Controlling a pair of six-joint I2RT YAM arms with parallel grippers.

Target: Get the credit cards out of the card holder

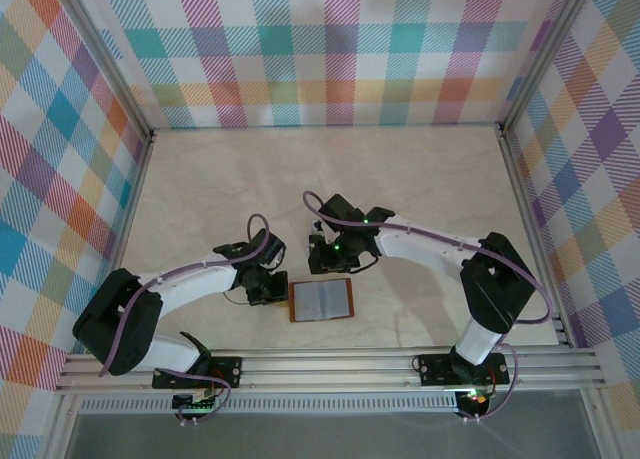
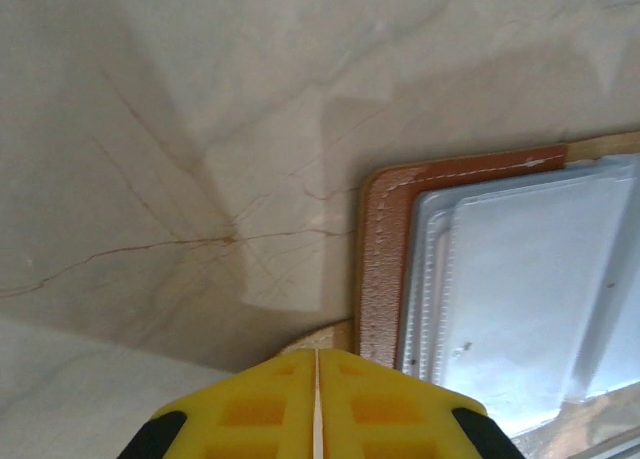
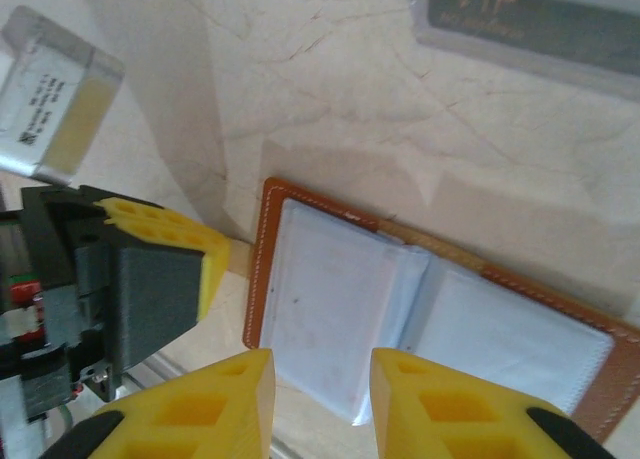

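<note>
The card holder point(image 1: 321, 300) was laid open and flat on the marble-patterned table point(image 1: 430, 179), low in the middle of the top view, between the two grippers. Its reddish-brown leather border with pale stitching was seen around greyish clear pockets.

The left gripper point(image 1: 268, 287) was placed just beside the left edge of the holder. In the left wrist view its yellow fingers point(image 2: 260, 409) were pressed together at the bottom of the frame, with only a thin pale line between them. A small tan snap tab point(image 2: 322, 335) was seen reaching from the holder's edge to the fingertips. Whether the tab was pinched between them could not be told.

The right gripper point(image 1: 335, 259) was held over the upper edge of the holder. In the right wrist view its two yellow fingers point(image 3: 240, 399) were seen apart at the bottom of the frame, above the clear pockets point(image 3: 330, 309), and nothing was gripped between them.

One card was seen on the table outside the holder in the right wrist view. The dark grey card point(image 3: 530, 19), marked "VIP", was lying at the upper right of the frame, well apart from the holder. A motor casing of the left arm, with small print and a yellowish patch, was seen at the upper left, above the left gripper in that frame.
</note>
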